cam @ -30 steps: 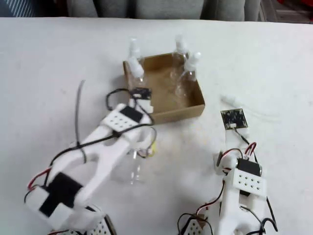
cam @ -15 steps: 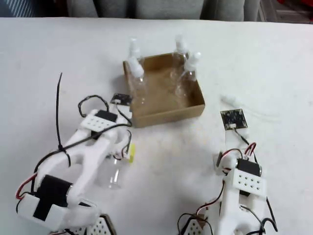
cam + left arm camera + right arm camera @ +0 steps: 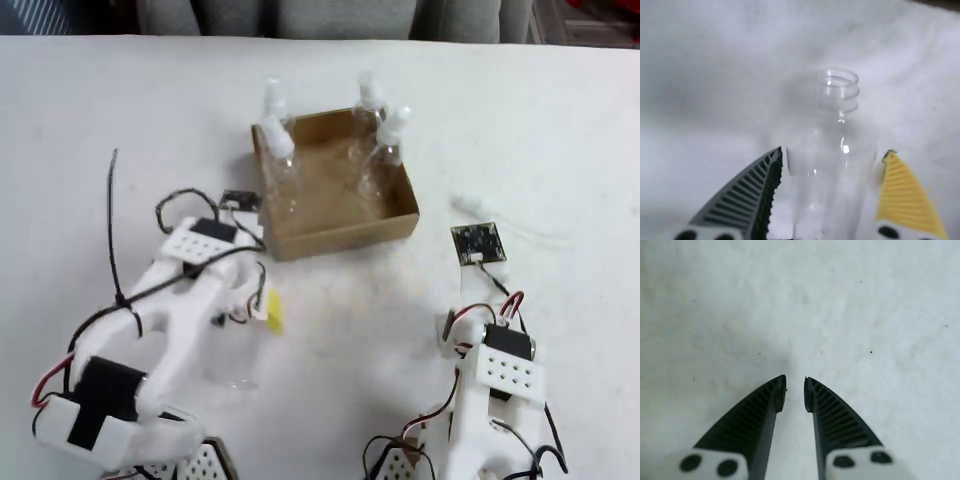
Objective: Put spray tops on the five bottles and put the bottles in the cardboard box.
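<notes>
Uncapped bottle (image 3: 832, 165), clear and open at the neck, its body between the open fingers of the left gripper (image 3: 834, 152), with the dark finger (image 3: 752, 195) clear of one side, the yellow finger (image 3: 902, 192) clear of the other, and the neck pointing away from the wrist camera. From above, tucked under the left arm (image 3: 170, 310), near the cardboard box (image 3: 345, 235) but outside it, off the corner closest to that arm (resting on the counter (image 3: 120, 110)). Inside the box, four capped bottles (image 3: 279, 150) standing upright, spray heads rising above the rim: two along the wall on the left arm's side, two toward the opposite wall. Loose spray top (image 3: 468, 205) lying flat on the counter beyond the box's right side, apart from it, its thin tube trailing out along the white surface. Right gripper (image 3: 795, 385) over bare counter, fingers nearly together with a narrow slit between the tips, holding nothing. Right arm (image 3: 500, 375) short of the loose spray top, well apart from the box and from the left arm.
</notes>
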Motion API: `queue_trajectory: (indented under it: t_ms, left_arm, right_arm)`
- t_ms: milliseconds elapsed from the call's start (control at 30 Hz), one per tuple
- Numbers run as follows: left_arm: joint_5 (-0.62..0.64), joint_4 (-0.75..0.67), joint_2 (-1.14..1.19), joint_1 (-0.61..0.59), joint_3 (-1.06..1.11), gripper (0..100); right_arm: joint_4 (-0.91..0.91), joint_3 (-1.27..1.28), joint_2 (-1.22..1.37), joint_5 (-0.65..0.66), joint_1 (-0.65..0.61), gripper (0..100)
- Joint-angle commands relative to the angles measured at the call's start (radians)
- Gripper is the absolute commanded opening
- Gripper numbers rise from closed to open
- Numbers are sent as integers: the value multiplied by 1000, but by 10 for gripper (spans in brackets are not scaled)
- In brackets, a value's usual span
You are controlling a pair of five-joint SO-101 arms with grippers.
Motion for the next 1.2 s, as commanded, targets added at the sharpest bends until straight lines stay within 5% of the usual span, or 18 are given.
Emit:
queue_trajectory:
  t_ms: [0,733,1000,1167]
  left_arm:
    - [9,57,-50,-35,-97,291]
    - [60,-137,-48,16,21,285]
    - [52,-255,-47,54,123,33]
    - [52,-275,-50,62,149,18]
  right_arm:
    - [-13,-6,-8,14,5,30]
    - [-13,-6,-8,15,5,30]
    - [-13,-6,-8,15,5,30]
    - [-13,-6,-8,15,10,30]
